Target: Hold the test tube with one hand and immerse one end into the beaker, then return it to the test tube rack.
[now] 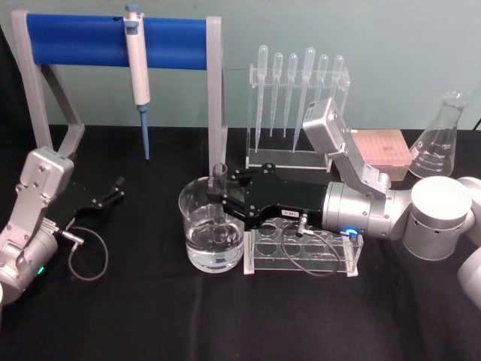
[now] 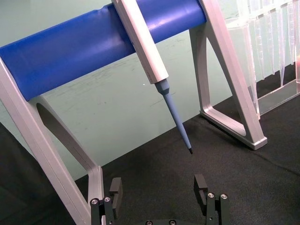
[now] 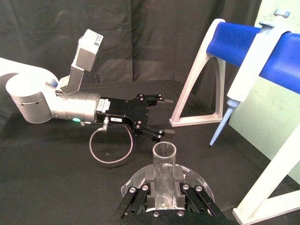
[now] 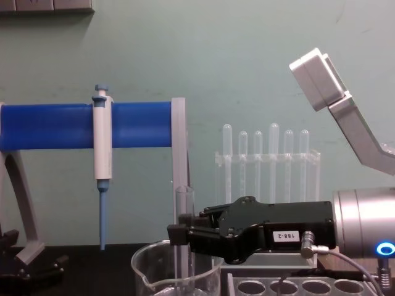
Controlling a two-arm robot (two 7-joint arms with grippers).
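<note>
Right claw (image 1: 222,197) grips test tube (image 4: 184,206) upright in beaker (image 1: 197,233), tip hidden; left claw (image 1: 113,192) spread

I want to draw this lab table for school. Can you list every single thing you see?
test tube: one, clear, upright, lower end inside the beaker
beaker: one, clear with water, front middle of the table
test tube rack: one, clear, just right of the beaker
blue-and-white pipette: one, hanging on the stand
stand: one, blue bar on grey legs, back left
plastic pipettes: six, clear, in a clear holder at the back
flask: one, clear, back right
box: one, pink, beside the flask
table: one, black
left gripper: one, black, parked at the left, jaws open
right gripper: one, black, above the rack, jaws shut on the test tube
</note>
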